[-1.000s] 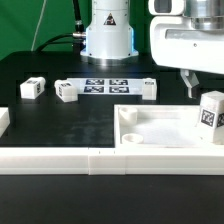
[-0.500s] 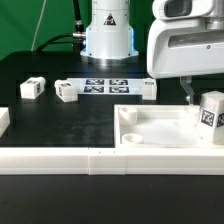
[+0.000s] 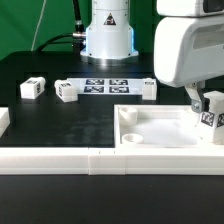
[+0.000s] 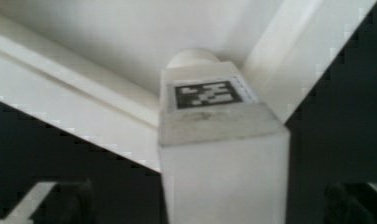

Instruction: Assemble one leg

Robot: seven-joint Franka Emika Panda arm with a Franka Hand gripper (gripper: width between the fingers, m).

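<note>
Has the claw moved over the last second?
Yes. Against the fixed tray, the claw has dropped and shifted toward the exterior view's right, closing on the leg.

No letters, numbers or brand names can be read; the only signs are a triangular warning label on the robot base and black-and-white square tags; one is on the leg (image 3: 211, 113) (image 4: 217, 135); several cover the marker board (image 3: 105, 86); three loose legs (image 3: 33, 88) (image 3: 66, 92) (image 3: 147, 89) carry one each.
</note>
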